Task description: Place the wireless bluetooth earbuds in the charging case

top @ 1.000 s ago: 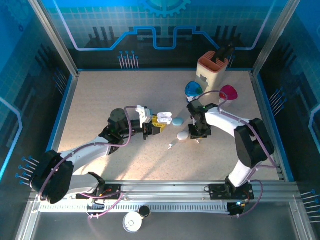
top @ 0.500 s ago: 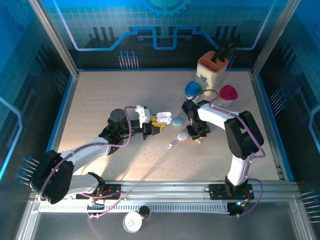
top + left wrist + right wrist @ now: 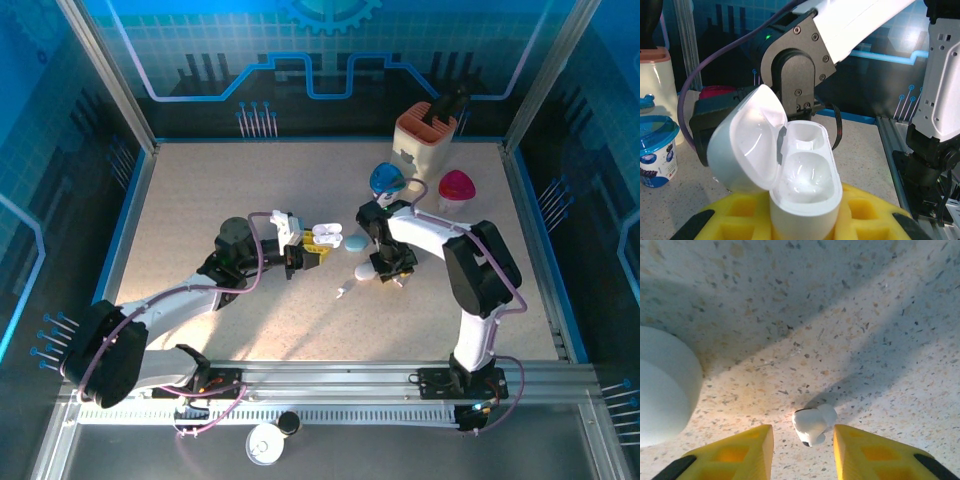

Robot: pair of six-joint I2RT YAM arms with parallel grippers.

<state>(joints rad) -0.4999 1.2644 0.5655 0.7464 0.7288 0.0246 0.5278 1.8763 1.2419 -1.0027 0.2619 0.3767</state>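
Where speckled tabletop [image 3: 200,200] meets blue walls [image 3: 330,50], left jaws clasp case [image 3: 805,182], right jaws apart

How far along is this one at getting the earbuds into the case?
Done: the charging case sits open in the left gripper, and the wells that show look empty. In hand: the right gripper hangs open, low over the table, with one white earbud between its fingers, not yet gripped. Left: grip it, seat it in the case, then fetch the loose earbud.
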